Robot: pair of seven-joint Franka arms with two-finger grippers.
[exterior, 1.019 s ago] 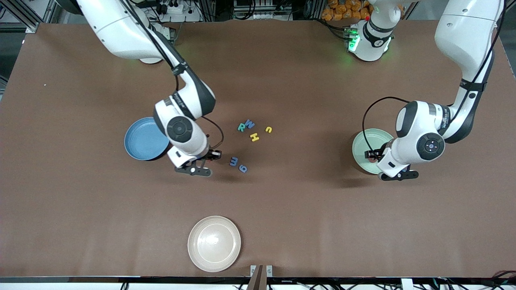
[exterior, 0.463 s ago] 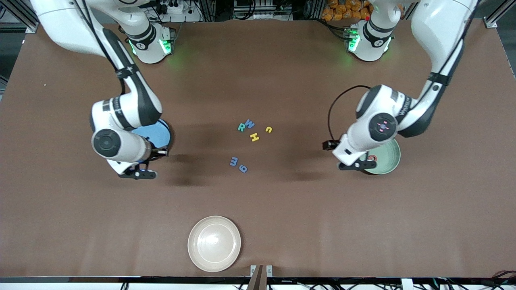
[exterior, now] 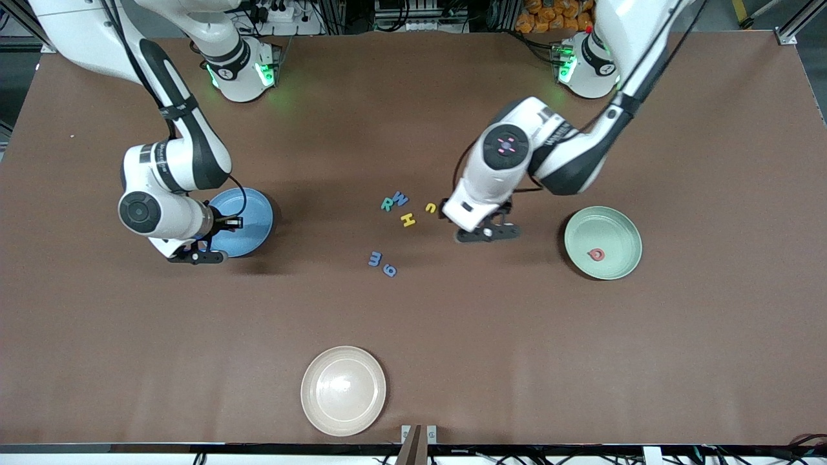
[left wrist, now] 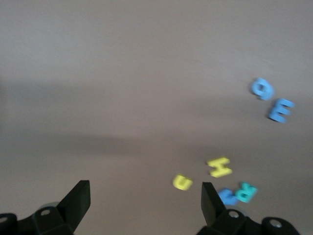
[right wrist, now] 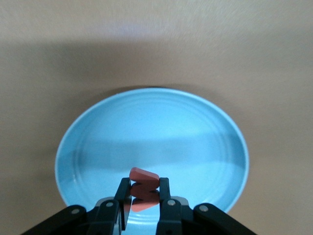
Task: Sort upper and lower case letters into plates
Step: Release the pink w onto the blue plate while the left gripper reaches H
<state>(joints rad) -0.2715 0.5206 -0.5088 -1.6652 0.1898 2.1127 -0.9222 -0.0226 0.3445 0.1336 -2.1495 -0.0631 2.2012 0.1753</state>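
Observation:
My right gripper [exterior: 197, 250] is shut on a red-pink letter [right wrist: 143, 183] and holds it over the light blue plate [exterior: 252, 219], which fills the right wrist view [right wrist: 151, 127]. My left gripper [exterior: 486, 227] is open and empty over the table beside a small yellow letter [exterior: 430, 208], which also shows in the left wrist view [left wrist: 182, 182]. A yellow H [exterior: 408, 220], a teal R [exterior: 386, 204] and a blue W [exterior: 401, 199] lie close by. Two blue letters [exterior: 381, 264] lie nearer the front camera. The mint green plate [exterior: 617, 226] holds a red letter [exterior: 596, 254].
A cream-white plate [exterior: 343, 390] sits near the table's front edge. Both arms' bases stand along the back edge. Bare brown table lies between the letters and each plate.
My right gripper carried the red-pink letter from beside the blue letters to the light blue plate. My left gripper let a red letter go in the mint plate and moved to the middle letters.

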